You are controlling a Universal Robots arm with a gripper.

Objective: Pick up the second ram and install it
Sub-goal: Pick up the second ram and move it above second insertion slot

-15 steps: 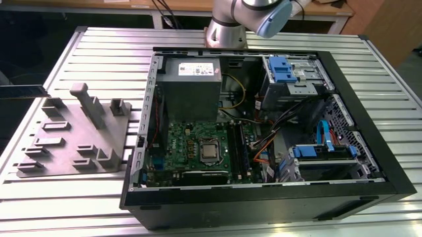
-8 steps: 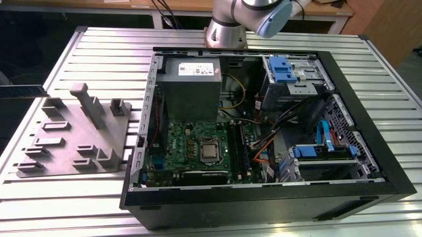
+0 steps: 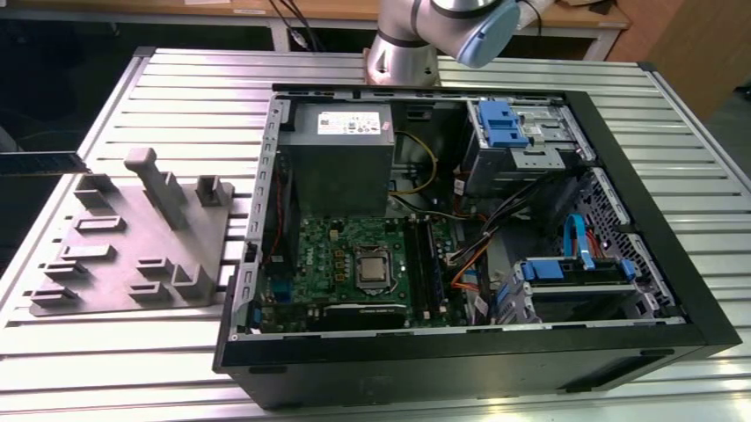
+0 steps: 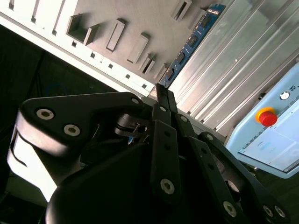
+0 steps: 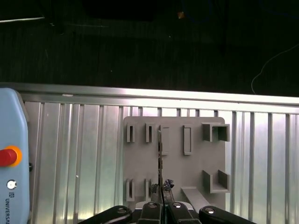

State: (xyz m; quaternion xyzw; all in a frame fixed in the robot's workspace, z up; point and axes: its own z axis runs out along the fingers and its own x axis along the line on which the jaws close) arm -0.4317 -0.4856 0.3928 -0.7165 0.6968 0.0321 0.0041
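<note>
Caught the claw (image 5: 161, 204) clenched on the second ram (image 5: 160, 158) in both wrist views, pinching one end, with the rest sticking straight out past the fingertips. Saw it thin-edge-on in the first wrist view, lined up over the grey fixture plate (image 5: 177, 170) between its two rows of slots. Got the second ram (image 4: 194, 39) flat-side-on in the second wrist view instead: blue board, row of small black chips, crossing the fixture's edge onto the slatted bench (image 5: 79, 154). Looked held in the air rather than seated in a slot, though couldn't tell how high. Also noticed a pale blue pendant (image 5: 11, 196) with a red button (image 5: 6, 156) lying on the bench near the fixture. Over in the exterior view, found the open PC case (image 3: 470, 356) lying on its side just to the exterior view's right of the fixture, green motherboard (image 3: 334, 255) flat inside. Spotted the tall grey post (image 3: 153, 185) standing upright on the fixture, and the arm (image 3: 405, 44) rising from behind the case.
</note>
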